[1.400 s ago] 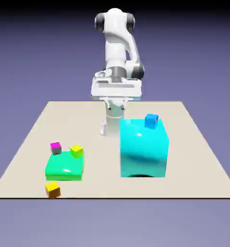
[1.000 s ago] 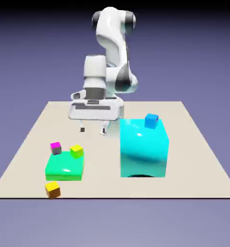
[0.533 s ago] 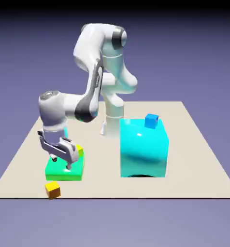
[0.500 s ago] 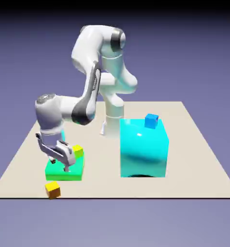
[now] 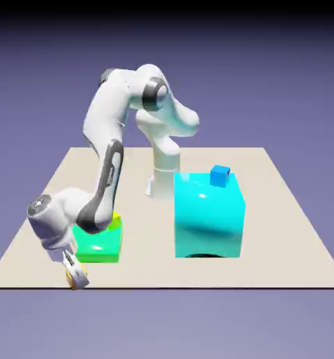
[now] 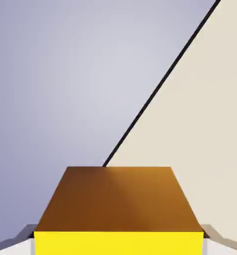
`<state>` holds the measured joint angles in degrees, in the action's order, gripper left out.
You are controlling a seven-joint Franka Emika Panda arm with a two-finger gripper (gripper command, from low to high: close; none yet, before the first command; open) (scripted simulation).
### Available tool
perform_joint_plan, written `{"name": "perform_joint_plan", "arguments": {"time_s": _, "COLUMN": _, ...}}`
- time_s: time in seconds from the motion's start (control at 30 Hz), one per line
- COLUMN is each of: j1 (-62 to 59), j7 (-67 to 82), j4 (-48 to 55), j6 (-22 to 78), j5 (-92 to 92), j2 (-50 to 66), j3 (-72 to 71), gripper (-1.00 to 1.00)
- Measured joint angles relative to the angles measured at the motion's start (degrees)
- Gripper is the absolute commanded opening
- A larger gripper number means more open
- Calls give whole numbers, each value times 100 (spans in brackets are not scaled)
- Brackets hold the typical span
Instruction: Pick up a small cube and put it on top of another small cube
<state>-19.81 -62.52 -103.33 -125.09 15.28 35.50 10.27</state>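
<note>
The yellow-and-orange cube (image 6: pixel 118 214) sits at the near corner of the table (image 5: pixel 282 231) on the exterior view's left, close to the table's front edge. The pincer (image 5: pixel 75 275) is down over it; in the hand view the cube fills the space between the two grey fingertips (image 6: pixel 21 241), one at each side of it — whether they are pressing on its sides or only flank it I cannot tell. The table's dark edge runs diagonally behind the cube there. Just behind the arm lies a flat green block (image 5: pixel 99 244), with a small yellow cube (image 5: pixel 116 219) partly showing on its far edge. Well apart, toward the exterior view's right, stands a big cyan block (image 5: pixel 208 214) carrying a small blue cube (image 5: pixel 220 175) on top.
</note>
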Motion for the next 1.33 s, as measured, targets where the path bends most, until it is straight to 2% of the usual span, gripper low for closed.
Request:
{"name": "perform_joint_plan", "arguments": {"time_s": 1.03, "j1": 4342, "j7": 4199, "j4": -3764, "j6": 2514, "j5": -1568, "j2": -6438, "j3": -2059, "gripper": -100}}
{"name": "perform_joint_plan", "arguments": {"time_s": 1.1, "j1": 4375, "j7": 4231, "j4": -3793, "j6": 2533, "j5": -1580, "j2": -6487, "j3": -2074, "gripper": -100}}
{"name": "perform_joint_plan", "arguments": {"time_s": 1.23, "j1": 4366, "j7": 4196, "j4": -4623, "j6": 1559, "j5": -1592, "j2": -6339, "j3": -2092, "gripper": -100}}
{"name": "perform_joint_plan", "arguments": {"time_s": 1.27, "j1": 4365, "j7": 4192, "j4": -4707, "j6": 1459, "j5": -1593, "j2": -6324, "j3": -2094, "gripper": 100}}
{"name": "perform_joint_plan", "arguments": {"time_s": 1.33, "j1": 4365, "j7": 4187, "j4": -4707, "j6": 1456, "j5": -1609, "j2": -6324, "j3": -2094, "gripper": 100}}
